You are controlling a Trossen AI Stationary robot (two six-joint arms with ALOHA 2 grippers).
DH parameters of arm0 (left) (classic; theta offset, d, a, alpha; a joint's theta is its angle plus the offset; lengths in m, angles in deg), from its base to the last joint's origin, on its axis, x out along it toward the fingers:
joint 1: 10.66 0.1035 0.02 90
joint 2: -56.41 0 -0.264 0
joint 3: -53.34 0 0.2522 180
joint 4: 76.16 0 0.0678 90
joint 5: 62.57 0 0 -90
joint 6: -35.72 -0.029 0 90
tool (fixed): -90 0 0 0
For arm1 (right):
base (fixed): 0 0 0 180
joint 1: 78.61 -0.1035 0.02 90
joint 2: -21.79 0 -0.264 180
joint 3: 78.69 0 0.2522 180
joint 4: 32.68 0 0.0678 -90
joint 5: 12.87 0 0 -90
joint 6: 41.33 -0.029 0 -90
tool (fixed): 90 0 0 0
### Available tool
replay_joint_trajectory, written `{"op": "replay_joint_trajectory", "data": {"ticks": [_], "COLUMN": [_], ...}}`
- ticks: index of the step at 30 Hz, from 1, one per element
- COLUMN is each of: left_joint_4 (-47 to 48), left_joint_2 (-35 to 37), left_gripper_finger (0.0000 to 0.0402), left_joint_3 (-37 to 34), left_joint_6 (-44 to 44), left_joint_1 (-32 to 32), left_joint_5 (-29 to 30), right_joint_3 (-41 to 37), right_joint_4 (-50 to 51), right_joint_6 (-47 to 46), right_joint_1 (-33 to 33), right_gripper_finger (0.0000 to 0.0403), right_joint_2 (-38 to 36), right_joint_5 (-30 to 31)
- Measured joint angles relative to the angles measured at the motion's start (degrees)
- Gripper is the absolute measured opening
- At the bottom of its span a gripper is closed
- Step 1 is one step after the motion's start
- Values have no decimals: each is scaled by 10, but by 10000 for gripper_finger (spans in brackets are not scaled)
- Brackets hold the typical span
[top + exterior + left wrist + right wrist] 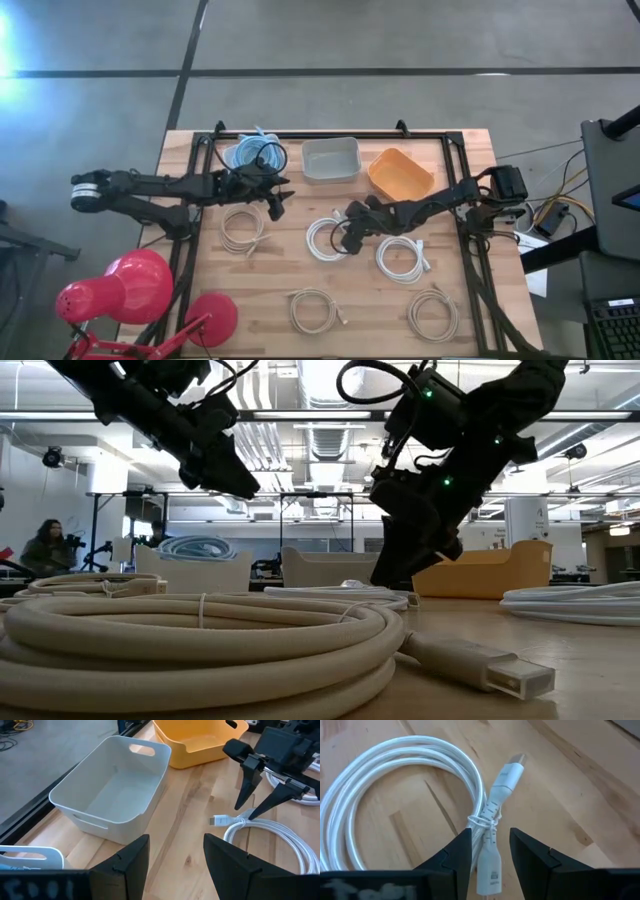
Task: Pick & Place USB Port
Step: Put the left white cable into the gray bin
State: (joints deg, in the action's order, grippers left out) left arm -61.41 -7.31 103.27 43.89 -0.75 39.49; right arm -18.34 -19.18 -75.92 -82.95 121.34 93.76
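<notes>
The right tool (490, 852) is seen low over a coiled white USB cable (326, 238) near the middle of the table (470, 330), its fingers parted narrowly and gripping nothing; the tied bundle point and one plug end lie directly between the fingers, with the other plug pointing away just beyond them. The left tool (172, 865) is held above bare wood, fingers well apart and empty, with the white bin (112, 790) just ahead of it and the orange bin (197, 740) farther off beyond that. Risks, as judged: the gap between the right tool's fingers looks barely wider than the bundled section, so a slightly offset descent could land a fingertip on the cable and push the coil sideways instead of straddling it. If only the loose plug is pinched and not the tied part, the coil may hang lopsided or slip free in transit. A grip on a single strand could let the loops unwind and drag over the neighbouring cable coil (402, 258) close beside the tool. The two arms work near each other, so a carry toward the bins could cross the left tool's space. A small printed mark is seen on the nearer plug, too faint to be read; no other writing is legible.
</notes>
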Motion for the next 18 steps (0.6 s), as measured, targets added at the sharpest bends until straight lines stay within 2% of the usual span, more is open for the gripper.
{"op": "replay_joint_trajectory", "data": {"ticks": [11,18], "left_joint_4": [-1,-1], "left_joint_2": [0,0], "left_gripper_finger": [195,195], "left_joint_3": [0,0], "left_joint_6": [0,0], "left_joint_1": [0,0], "left_joint_5": [0,0], "right_joint_3": [-10,-9], "right_joint_4": [-51,-73], "right_joint_6": [-14,-15], "right_joint_1": [0,0], "right_gripper_finger": [125,123], "right_joint_2": [0,45], "right_joint_5": [0,18]}}
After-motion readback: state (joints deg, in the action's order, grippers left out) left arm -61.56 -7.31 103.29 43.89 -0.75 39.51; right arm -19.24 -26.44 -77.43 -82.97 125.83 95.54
